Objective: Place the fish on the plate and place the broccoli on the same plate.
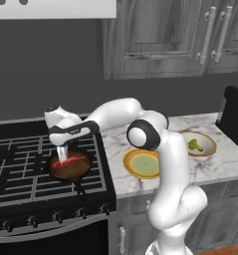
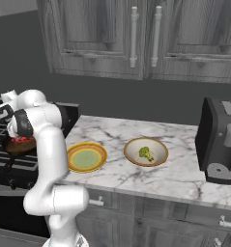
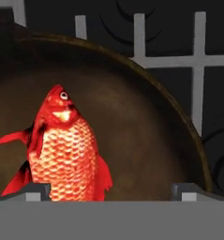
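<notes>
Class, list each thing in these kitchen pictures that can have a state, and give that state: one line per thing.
Fish: lying in the pan, not yet lifted.
Pan: on the stove, holding the fish.
Plate: on the counter, empty.
Broccoli: in the bowl.
Bowl: on the counter, right of the plate.
End effector: lowered into the pan, open, fingers apart beside the fish.
Cabinet doors: shut.

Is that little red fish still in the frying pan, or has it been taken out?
In the pan: the fish lies on the dark frying pan's floor, below the gripper. The plate holds nothing.
</notes>
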{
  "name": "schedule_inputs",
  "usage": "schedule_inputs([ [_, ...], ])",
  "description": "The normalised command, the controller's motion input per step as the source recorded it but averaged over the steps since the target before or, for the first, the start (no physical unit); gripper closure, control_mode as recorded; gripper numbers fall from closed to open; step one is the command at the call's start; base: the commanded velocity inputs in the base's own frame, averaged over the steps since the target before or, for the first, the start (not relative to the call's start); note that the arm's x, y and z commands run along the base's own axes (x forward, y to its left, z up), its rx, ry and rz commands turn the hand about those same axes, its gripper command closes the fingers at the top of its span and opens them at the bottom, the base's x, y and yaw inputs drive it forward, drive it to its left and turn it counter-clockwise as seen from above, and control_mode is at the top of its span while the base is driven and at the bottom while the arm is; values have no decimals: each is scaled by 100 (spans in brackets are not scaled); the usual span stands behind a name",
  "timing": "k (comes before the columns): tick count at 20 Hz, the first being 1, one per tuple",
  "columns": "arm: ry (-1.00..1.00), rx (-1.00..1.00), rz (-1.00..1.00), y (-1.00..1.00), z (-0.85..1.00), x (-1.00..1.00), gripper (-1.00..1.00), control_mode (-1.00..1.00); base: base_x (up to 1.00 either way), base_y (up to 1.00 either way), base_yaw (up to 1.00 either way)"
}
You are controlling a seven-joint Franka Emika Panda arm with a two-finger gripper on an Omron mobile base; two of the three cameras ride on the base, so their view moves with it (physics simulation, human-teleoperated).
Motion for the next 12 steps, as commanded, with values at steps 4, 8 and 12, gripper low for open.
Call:
schedule_inputs([
  [4, -1, 0, 0, -5, -46, -96, -100, -100, 0, 0, 0],
  [8, -8, 0, 0, -16, -73, -71, -100, -100, 0, 0, 0],
  [12, -21, -3, 0, -26, -99, -31, -100, -100, 0, 0, 0],
])
